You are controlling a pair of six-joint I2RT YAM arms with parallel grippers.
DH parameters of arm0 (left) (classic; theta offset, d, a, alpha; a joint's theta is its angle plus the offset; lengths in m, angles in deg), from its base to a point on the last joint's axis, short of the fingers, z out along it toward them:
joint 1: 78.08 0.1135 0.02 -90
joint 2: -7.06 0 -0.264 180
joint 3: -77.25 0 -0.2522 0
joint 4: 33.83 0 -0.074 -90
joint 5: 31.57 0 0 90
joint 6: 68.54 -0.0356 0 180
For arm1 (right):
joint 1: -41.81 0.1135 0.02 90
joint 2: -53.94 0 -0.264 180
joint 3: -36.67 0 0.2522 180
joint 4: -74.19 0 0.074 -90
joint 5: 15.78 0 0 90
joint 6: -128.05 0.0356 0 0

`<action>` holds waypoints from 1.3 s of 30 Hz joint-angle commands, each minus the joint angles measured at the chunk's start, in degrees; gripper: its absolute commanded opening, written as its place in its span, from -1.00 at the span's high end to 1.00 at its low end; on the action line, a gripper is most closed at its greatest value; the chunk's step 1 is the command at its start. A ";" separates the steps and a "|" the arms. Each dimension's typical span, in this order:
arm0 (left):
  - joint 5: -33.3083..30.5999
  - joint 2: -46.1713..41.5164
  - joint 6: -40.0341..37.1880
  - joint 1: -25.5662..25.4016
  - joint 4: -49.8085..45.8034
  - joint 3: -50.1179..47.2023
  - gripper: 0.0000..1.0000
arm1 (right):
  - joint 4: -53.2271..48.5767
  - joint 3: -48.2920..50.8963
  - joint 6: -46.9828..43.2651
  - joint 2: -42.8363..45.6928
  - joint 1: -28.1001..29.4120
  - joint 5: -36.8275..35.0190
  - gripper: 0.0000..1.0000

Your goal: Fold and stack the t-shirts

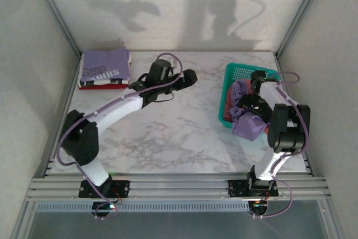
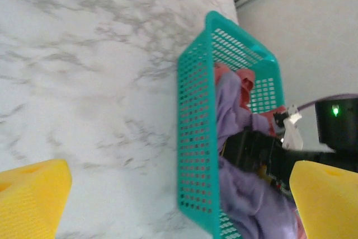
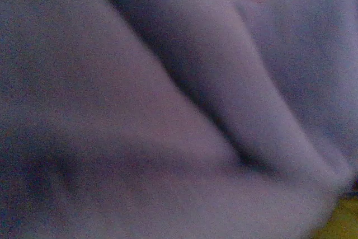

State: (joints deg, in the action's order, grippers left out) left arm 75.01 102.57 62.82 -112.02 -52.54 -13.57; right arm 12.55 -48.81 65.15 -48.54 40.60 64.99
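1. Lower right of the top view: the right gripper [image 1: 253, 98] is sunk into the teal basket [image 1: 241, 72], nose down in a plain lavender shirt [image 1: 249, 126]. The shirt spills over the basket's near rim. I'd say the arm is there to pull out the next shirt for folding. Its wrist view is pressed against blurred lavender folds, so I cannot tell whether the jaws are spread or pinched on the cloth.
2. A coral shirt [image 2: 245, 80] lies deeper in the basket, under and behind the lavender one, waiting its turn.
3. Middle of the top view, a little above centre: the left gripper [image 1: 188, 76] hangs over bare table, pointing toward the basket. Its yellow fingers [image 2: 33, 194] stand wide apart with nothing between them. It looks ready to help spread the shirt once it comes out.
4. Upper left corner of the table: a neat stack [image 1: 105, 70] of folded shirts sits well apart from the basket. A purple shirt with white lettering [image 1: 103, 65] lies on top, with a red edge [image 1: 100, 86] showing beneath. I judge the task partly done.
5. The table [image 1: 168, 138] is smooth white marble with grey veins, so cloth should slide easily on it. A metal rail [image 1: 179, 186] carries both arm bases along the bottom edge.
6. Plain pale walls [image 1: 33, 54] close in on three sides. The arms cast shadows [image 1: 224, 4] on the back one.
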 commanded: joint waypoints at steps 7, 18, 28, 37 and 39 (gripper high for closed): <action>-1.02 -8.81 -5.97 9.07 -9.30 -8.96 -0.99 | 0.16 -18.33 -15.28 -15.54 -5.79 -0.68 -0.98; -1.45 -8.43 -4.32 9.85 -8.76 -11.35 -0.99 | 1.44 -32.83 -22.38 -23.67 -9.19 -0.61 -0.98; -2.30 -12.18 -2.56 9.41 -8.00 -12.04 -0.99 | -5.18 -33.85 -20.47 -11.70 -7.39 2.42 -0.98; -2.10 -15.18 -1.77 9.16 -7.20 -13.80 -0.99 | -19.21 -32.86 -11.55 -2.34 -6.07 -0.76 -0.98; -1.75 -15.76 -1.50 9.06 -6.11 -15.21 -0.99 | -19.34 -29.04 -10.45 0.43 -6.06 -0.43 -0.98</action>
State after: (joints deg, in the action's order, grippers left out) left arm 73.74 88.47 60.46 -102.53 -59.82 -26.77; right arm -1.02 -81.53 50.92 -50.96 34.24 65.93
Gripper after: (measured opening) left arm 0.995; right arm 0.990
